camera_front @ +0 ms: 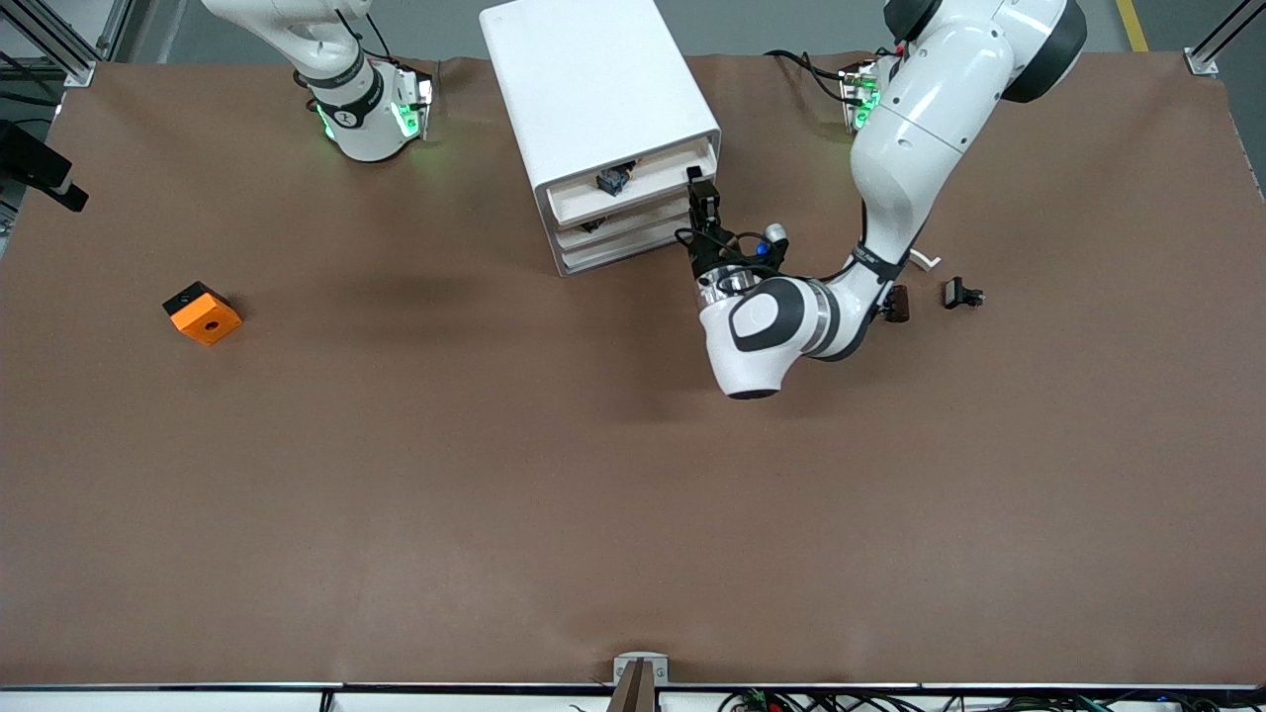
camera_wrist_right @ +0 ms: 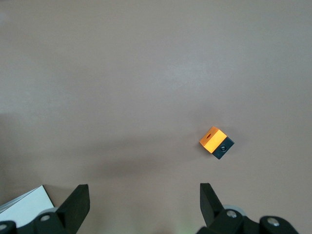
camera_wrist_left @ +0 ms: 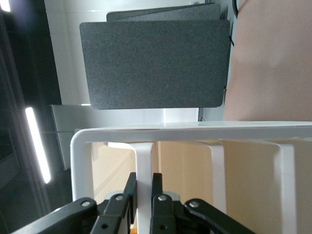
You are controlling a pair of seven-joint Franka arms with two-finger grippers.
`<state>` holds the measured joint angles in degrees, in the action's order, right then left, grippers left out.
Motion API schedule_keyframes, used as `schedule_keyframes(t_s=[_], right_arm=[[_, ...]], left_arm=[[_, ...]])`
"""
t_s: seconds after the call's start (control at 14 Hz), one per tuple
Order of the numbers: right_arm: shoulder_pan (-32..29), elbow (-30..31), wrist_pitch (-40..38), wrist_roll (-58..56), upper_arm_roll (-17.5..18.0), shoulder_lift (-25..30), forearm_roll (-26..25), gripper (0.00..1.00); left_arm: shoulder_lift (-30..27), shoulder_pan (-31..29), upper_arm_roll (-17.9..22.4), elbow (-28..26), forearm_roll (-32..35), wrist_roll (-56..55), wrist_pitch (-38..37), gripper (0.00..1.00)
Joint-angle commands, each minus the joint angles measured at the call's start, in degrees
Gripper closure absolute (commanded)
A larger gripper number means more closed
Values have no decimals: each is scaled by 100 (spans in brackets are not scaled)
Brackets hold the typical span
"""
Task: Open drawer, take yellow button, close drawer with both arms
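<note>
- The left gripper point(camera_front: 700, 188), forearm bent low over the table, clamps its fingers point(camera_wrist_left: 130, 195) on the top drawer point(camera_front: 633, 190), which is still almost fully in.
- The button point(camera_front: 613, 181) lies in that drawer.
- The right gripper point(camera_wrist_right: 144, 204) waits, spread wide, up near its base.

White cabinet point(camera_front: 593, 79), brown table point(camera_front: 495, 475), orange-black cube point(camera_front: 203, 312).

Orange cube point(camera_front: 203, 312) on table point(camera_front: 495, 475); black clips point(camera_front: 961, 294).
</note>
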<state>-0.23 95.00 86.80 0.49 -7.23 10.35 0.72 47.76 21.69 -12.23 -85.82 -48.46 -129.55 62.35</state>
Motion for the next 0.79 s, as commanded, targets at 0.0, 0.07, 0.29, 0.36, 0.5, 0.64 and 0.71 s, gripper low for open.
schedule_keyframes(t_s=[0.0,0.07,0.29,0.36,0.5,0.64,0.71], right_arm=[[-135,-104,-32,21,73,-33,7,0],[-135,-104,-32,21,73,-33,7,0],[-135,-104,-32,21,73,-33,7,0],[-135,-104,-32,30,73,-33,16,0],[-144,-130,-58,-5,64,-77,25,0],[-91,-166,-84,38,73,-339,60,0],[-39,-235,-76,12,108,-584,16,0]], left_arm=[[5,-209,36,39,56,-18,-82,90],[5,-253,36,39,82,-18,-82,90],[-3,-341,36,48,83,-18,-82,90],[-3,-350,45,65,74,-27,-82,90],[-3,-429,45,135,83,-18,-82,90],[-12,-578,45,144,91,-27,-82,90],[-3,-657,45,188,83,-18,-82,89]])
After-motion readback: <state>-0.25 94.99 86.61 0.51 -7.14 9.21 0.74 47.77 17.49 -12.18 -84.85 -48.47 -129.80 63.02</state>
